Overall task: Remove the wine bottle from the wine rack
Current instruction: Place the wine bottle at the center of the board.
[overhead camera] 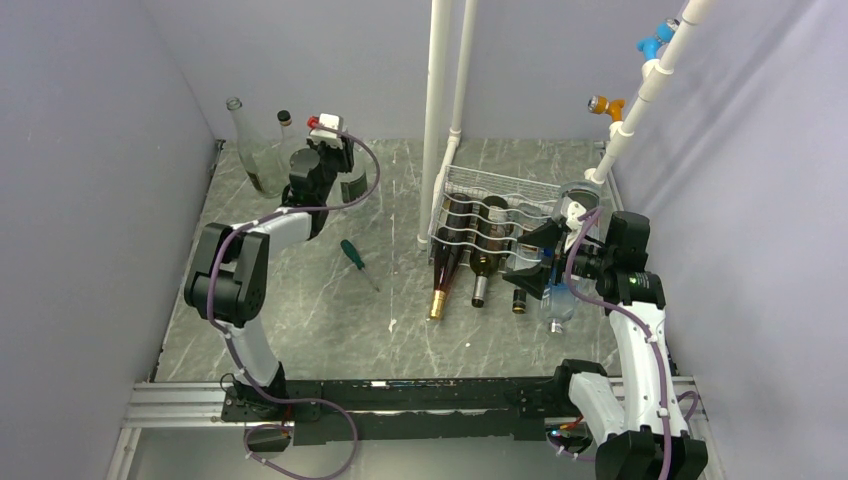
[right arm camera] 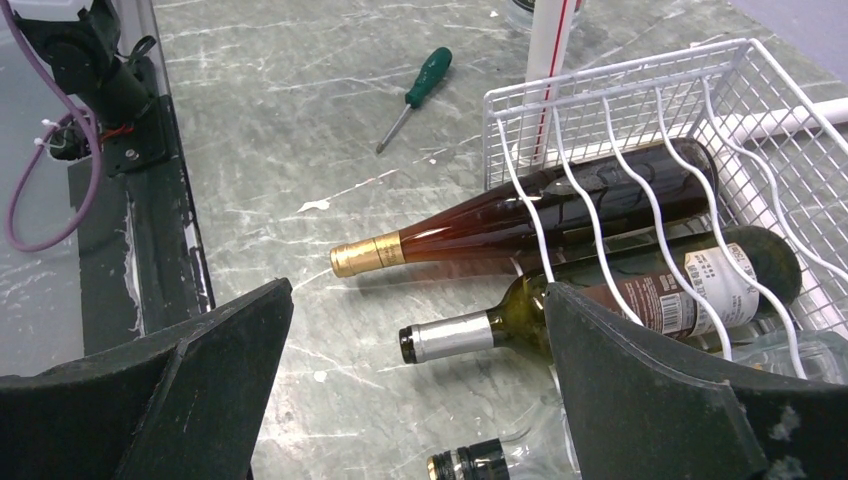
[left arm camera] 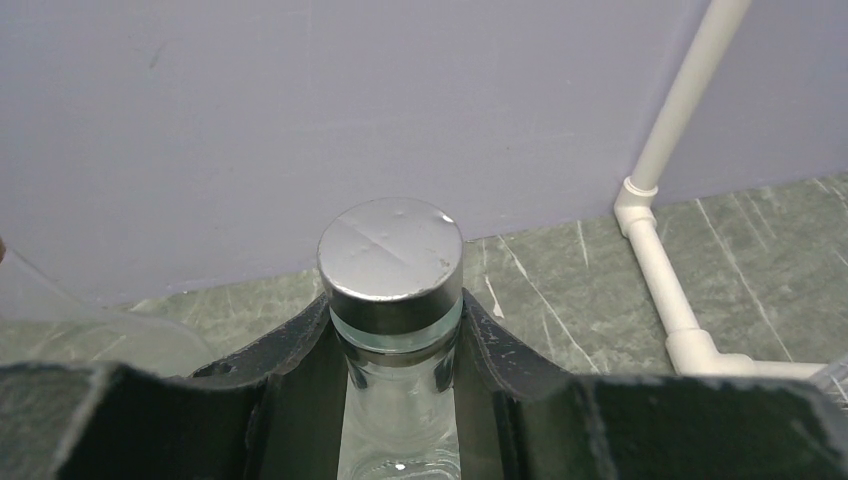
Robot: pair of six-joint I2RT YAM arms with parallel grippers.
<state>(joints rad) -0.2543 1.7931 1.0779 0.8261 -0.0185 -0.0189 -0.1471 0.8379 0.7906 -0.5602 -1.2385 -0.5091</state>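
- Two black fingers (left arm camera: 300, 345) of the left gripper (left arm camera: 395, 335) are clamped on the neck of a clear glass bottle (left arm camera: 395, 410), one on each side, just under its flat silver cap (left arm camera: 390, 250).
- Beyond those fingers we see a purple wall, and off to their right a white plastic pipe (left arm camera: 660, 250) running down to the grey marbled table (left arm camera: 560, 290).
- We find the right gripper (right arm camera: 420, 400) with its fingers (right arm camera: 200, 390) spread wide apart and nothing held between them.
- Ahead of these fingers and to their right, the white wire wine rack (right arm camera: 700, 90) sits on the table, with bottles lying on their sides in it, necks poking out of its front.
- Farthest ahead lies an amber bottle with a gold foil neck (right arm camera: 450, 235).
- Nearer, just past the tip of the right-hand finger, lies a dark green bottle with a silver foil neck (right arm camera: 600, 300) and a paper label.
- A third, black-capped bottle neck (right arm camera: 470, 462) shows in the gap between the fingers.
- Well ahead of the fingers, apart from the rack, lies a green-handled screwdriver (right arm camera: 425, 80).
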